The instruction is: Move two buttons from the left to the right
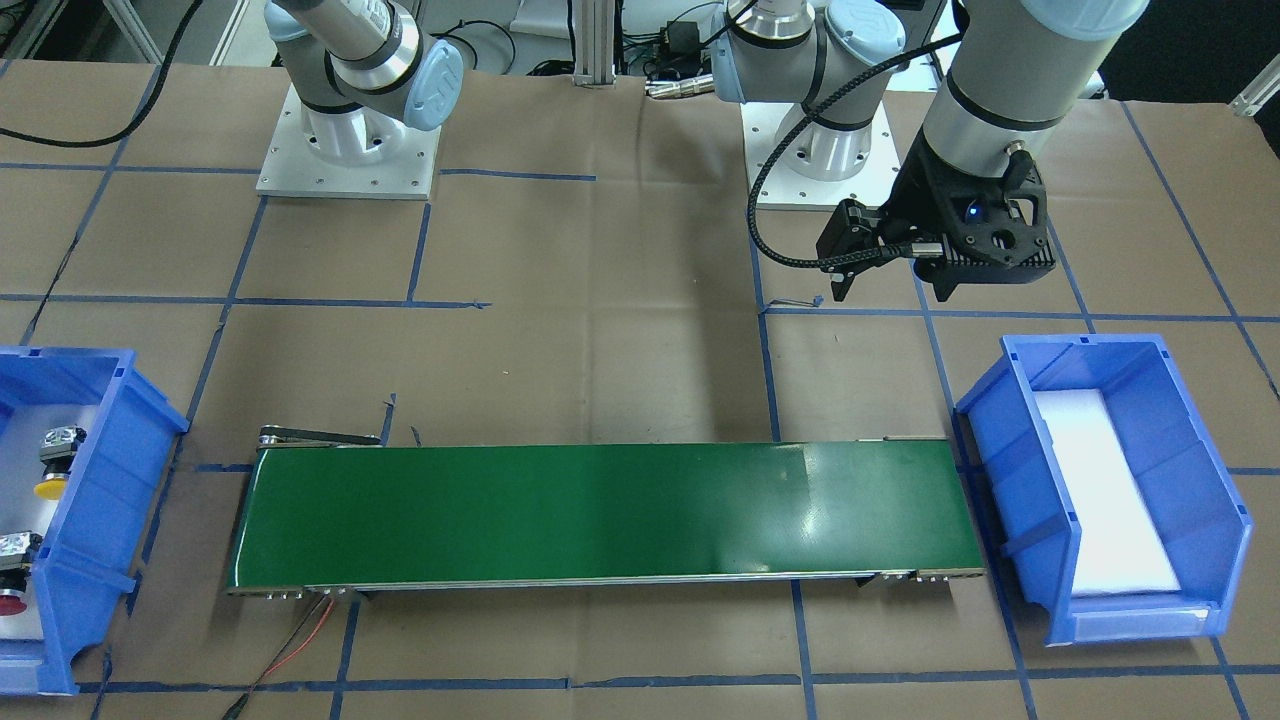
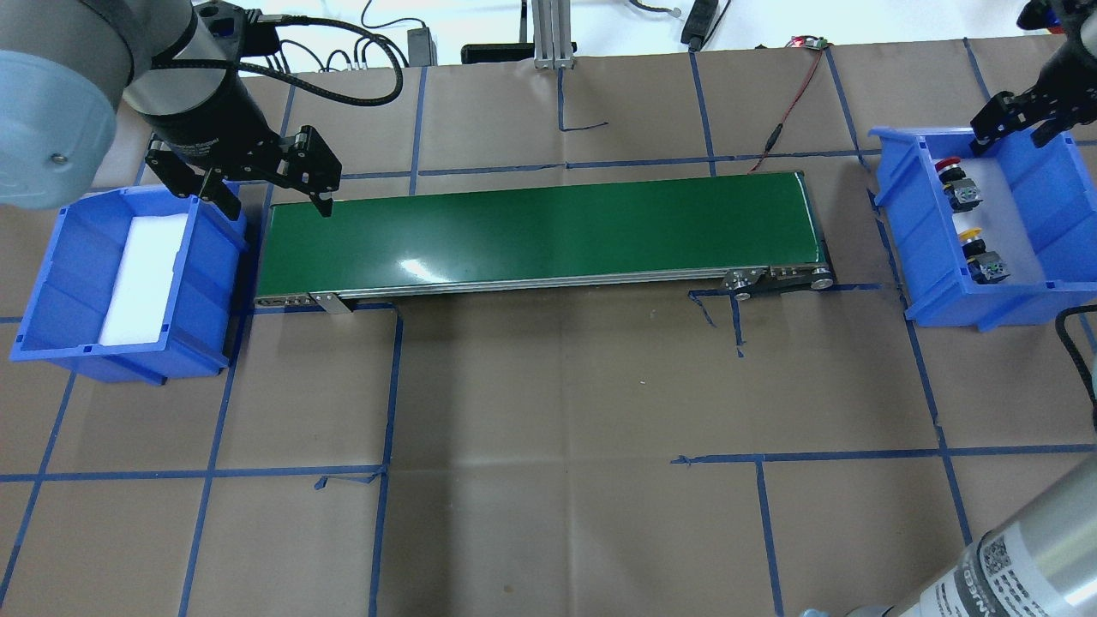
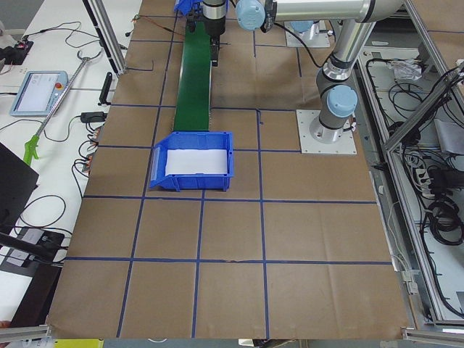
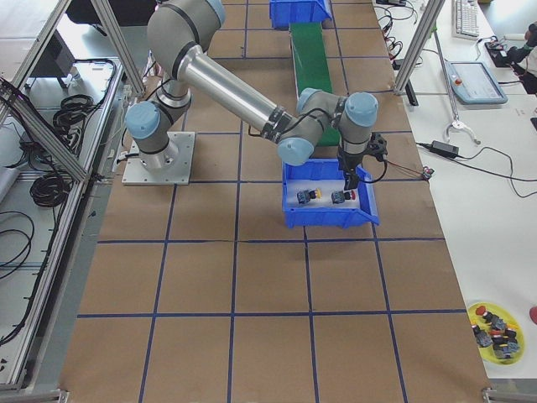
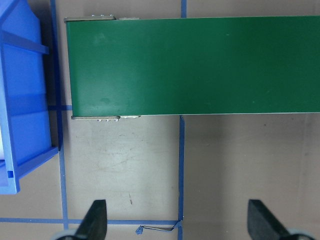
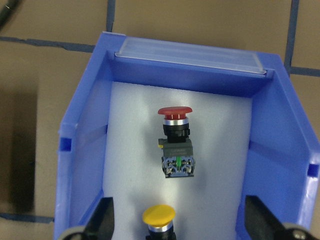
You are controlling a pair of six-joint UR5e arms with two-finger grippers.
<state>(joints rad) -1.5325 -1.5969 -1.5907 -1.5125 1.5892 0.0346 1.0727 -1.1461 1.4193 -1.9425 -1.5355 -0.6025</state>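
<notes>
- Overhead exterior view: the red button (image 2: 953,174) and the yellow button (image 2: 977,248) both lie on white foam in the blue bin (image 2: 1063,302) at the robot's right, apart from each other, with nothing gripping them.
- The right tool (image 6: 177,220) hangs over that bin, fingers spread wide and empty; in its wrist view the red button (image 6: 176,145) lies on its side between and ahead of the fingertips (image 6: 102,220), the yellow cap (image 6: 159,216) nearer the camera.
- The left tool (image 2: 266,184) hovers between the second bin (image 2: 51,283), which holds only foam, and the near end of the green belt (image 2: 548,227), fingers also spread and empty.
- Judging by where the buttons lie, the transport looks complete or close to it.
- Risk: if the right tool drops straight down, a finger could clip a rounded cap and roll the button, since both rest on their sides on soft foam.
- Risk: a sideways exit at low height could catch the bin wall and drag the bin across the desk (image 2: 548,428).
</notes>
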